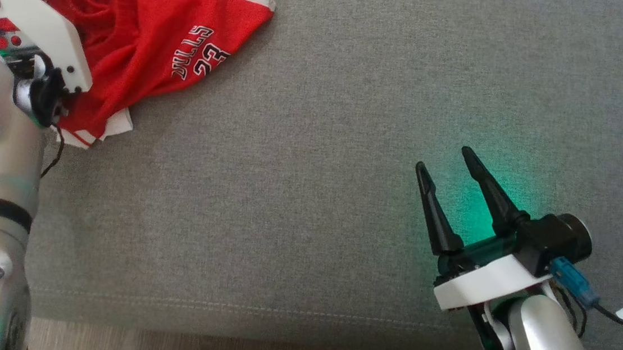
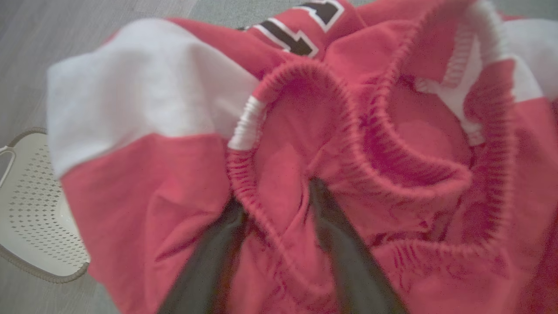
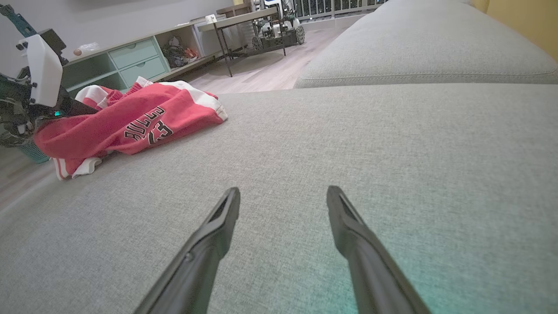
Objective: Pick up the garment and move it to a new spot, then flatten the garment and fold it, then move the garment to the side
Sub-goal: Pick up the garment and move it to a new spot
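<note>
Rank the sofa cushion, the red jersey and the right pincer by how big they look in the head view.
1. sofa cushion, by far.
2. red jersey, though cut off at the picture's top edge.
3. right pincer, smallest even though it is probably nearer the camera.

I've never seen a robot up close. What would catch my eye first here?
The crumpled red and white jersey with black lettering lies at the upper left of the grey fabric cushion. The left gripper is pushed into its folds, while the right gripper hangs open over bare cushion at the lower right, lit green.
</note>
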Controlling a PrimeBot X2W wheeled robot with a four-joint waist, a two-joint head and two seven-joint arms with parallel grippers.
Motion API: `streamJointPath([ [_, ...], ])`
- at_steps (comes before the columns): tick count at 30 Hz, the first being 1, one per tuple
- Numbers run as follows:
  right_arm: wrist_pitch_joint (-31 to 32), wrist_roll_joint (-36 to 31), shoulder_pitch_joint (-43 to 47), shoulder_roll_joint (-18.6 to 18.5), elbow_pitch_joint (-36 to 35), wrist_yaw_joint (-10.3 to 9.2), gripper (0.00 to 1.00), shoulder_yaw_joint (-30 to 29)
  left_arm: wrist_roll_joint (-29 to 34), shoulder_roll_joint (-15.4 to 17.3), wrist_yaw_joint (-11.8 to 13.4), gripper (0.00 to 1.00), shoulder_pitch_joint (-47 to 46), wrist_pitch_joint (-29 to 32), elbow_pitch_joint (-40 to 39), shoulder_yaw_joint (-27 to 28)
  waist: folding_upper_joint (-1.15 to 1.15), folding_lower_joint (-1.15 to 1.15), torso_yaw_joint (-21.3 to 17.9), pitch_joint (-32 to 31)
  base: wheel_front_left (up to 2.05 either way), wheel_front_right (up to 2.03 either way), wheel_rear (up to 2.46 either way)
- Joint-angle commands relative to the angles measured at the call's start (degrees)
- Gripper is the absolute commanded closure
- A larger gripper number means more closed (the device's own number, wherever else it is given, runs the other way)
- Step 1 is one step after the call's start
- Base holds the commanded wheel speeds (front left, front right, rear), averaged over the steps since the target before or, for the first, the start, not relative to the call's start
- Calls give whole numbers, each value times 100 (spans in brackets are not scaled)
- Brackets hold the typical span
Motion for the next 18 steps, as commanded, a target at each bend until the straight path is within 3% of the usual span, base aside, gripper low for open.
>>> streamJointPath([
  [1, -52, 44, -27, -6, -128, -1, 0, 162, -42, 314, 8, 100, -176, -83, -76, 113, 0, 0, 4, -24, 0, 0, 0],
  [10, -52, 50, 50, 46, 7, -1, 0, 174, 78, 386, -196, 100, -421, -1758, -283, -58, 0, 0, 36, -512, 0, 0, 0],
  [18, -52, 82, 148, 131, 34, -1, 0, 230, 259, 247, -455, 100, -704, -2512, -575, -431, 0, 0, -46, -975, 0, 0, 0],
])
